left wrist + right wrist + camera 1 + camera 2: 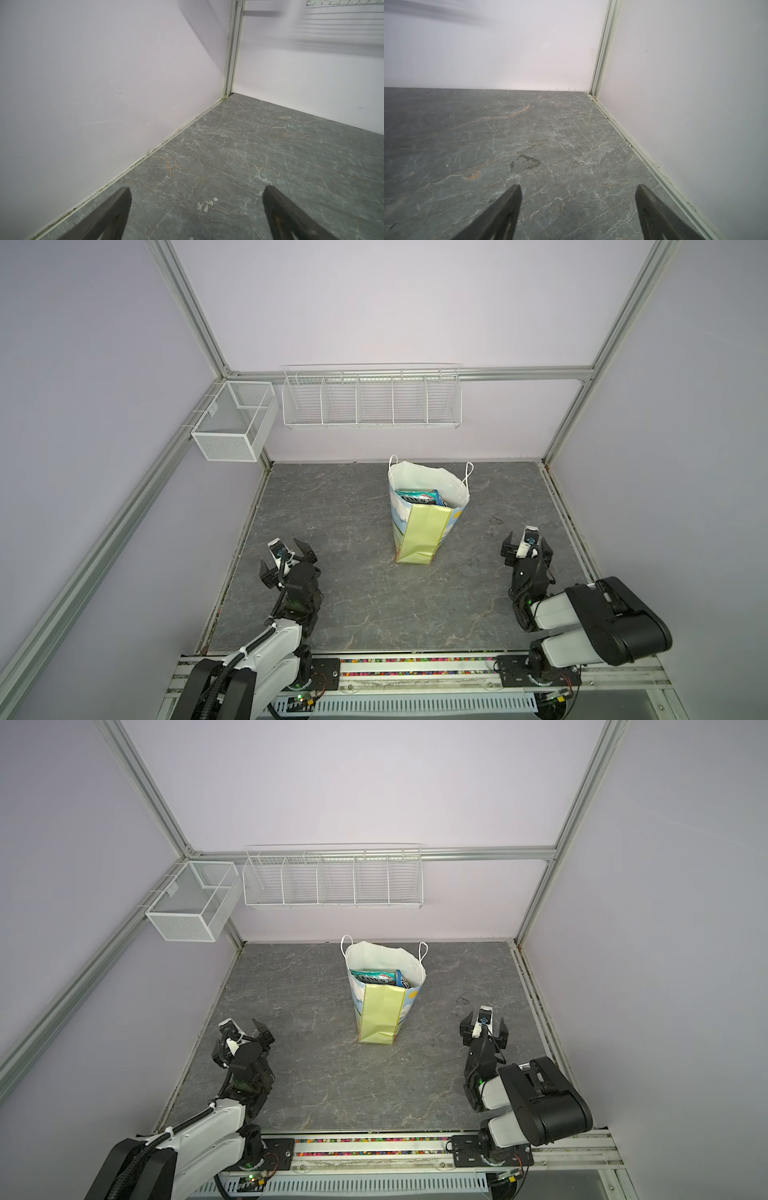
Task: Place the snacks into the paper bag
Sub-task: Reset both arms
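So here's the scene: the paper bag [419, 531] stands upright on the bench [353, 605], off ahead of both hands and roughly between them, well apart from each. Its mouth is wide open, and in both top views the snacks [417, 497] sit down inside it. I can make out a teal packet lying across the top and a blue one tucked right beside it on the right hand's side; anything under those is hidden. No packets are lying on the bench around either hand.

The left hand [286, 561] is released, its fingers [116, 209] spread wide with only grey stone between them in its wrist view. Same deal for the right hand [527, 551]: fingers [506, 209] apart, gripping nothing, low over the bench. Both sit near their own side walls.

Way beyond the left hand, a mesh basket [232, 423] and a wire rack [372, 400] hang on the walls.
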